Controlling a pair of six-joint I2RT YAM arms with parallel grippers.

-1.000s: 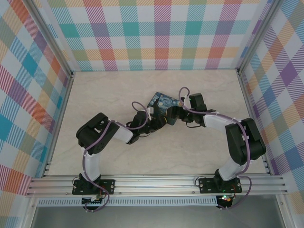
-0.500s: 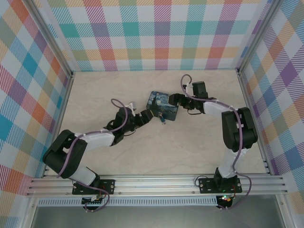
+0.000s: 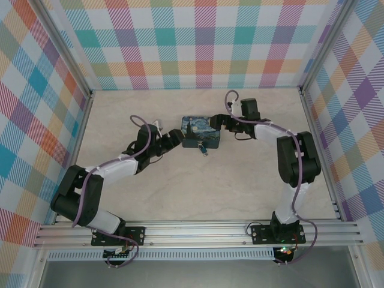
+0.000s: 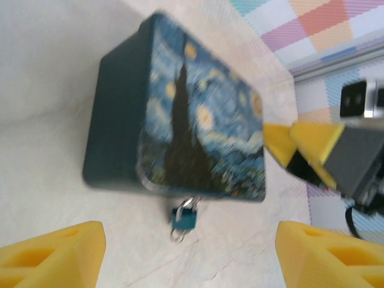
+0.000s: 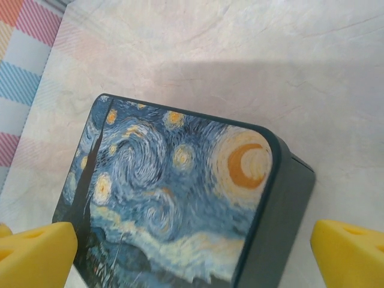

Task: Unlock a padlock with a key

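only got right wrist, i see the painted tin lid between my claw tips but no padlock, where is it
Observer: The padlock lies at the middle of the tin's near side, toward the arm bases.
Operator: left claw on it yet
Observer: No. The left claw is open, its tips wide apart, with the padlock ahead between them, untouched.
Operator: where's that claw from the tin
Observer: In the top view it is at the tin's left end; the right claw is at the right end.

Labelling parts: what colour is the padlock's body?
Teal-blue padlock, clearest in the left wrist view.
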